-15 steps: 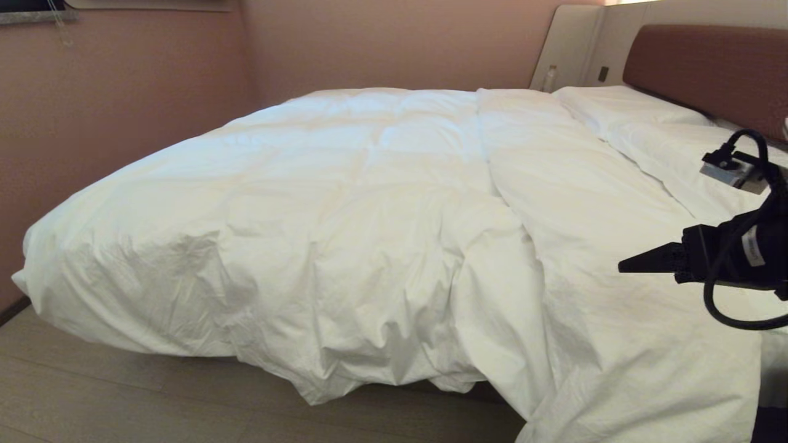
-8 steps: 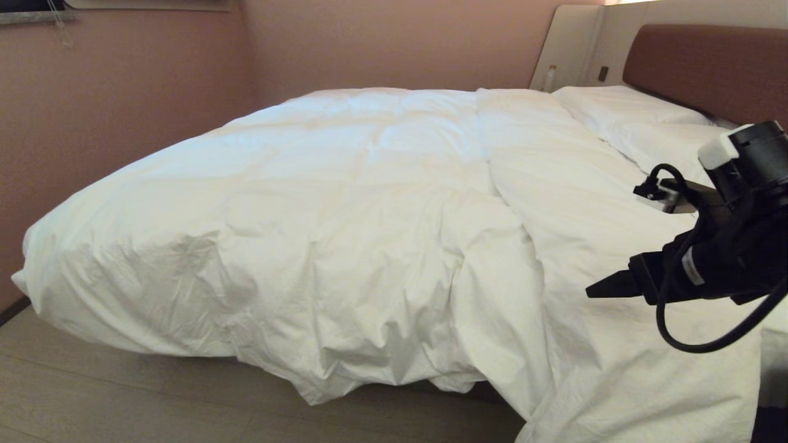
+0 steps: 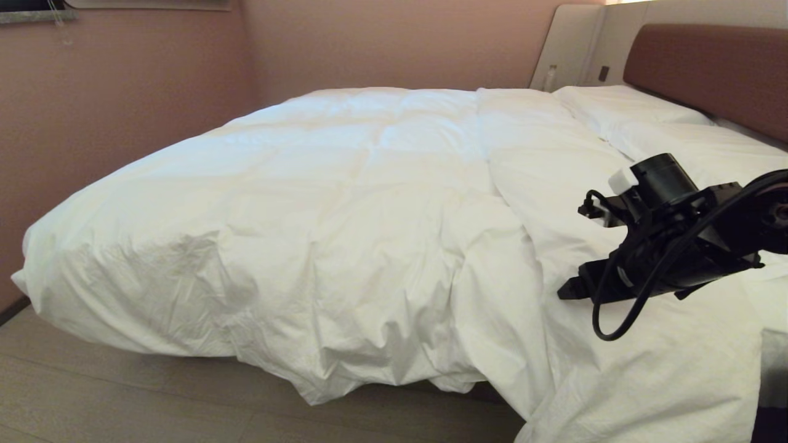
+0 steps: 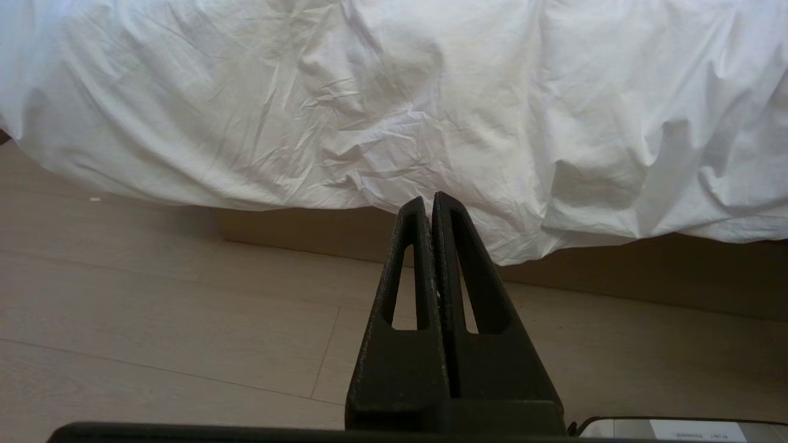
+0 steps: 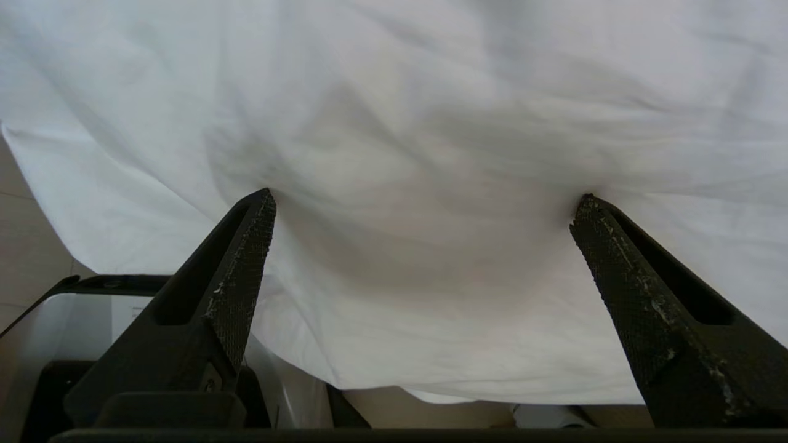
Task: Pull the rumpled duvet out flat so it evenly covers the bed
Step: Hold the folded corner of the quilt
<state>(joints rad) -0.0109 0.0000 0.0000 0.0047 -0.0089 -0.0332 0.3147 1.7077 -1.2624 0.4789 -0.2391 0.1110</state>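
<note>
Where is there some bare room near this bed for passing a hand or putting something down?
Bare pale wood floor lies before the puffy white quilted duvet, beside the pink wall. Crowded: the bed's near right corner, where the open right pincer hangs over draped cloth; white pillows fill the brown padded headboard end.

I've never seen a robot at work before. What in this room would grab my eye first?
Most striking is the big white duvet, spread over the bed and bunched into a rumpled fold hanging over the near edge toward the floor. Next, the black right gripper at the right side, jaws wide open with its fingertips against the cloth. The left gripper sits shut, low by the wooden floor.
</note>
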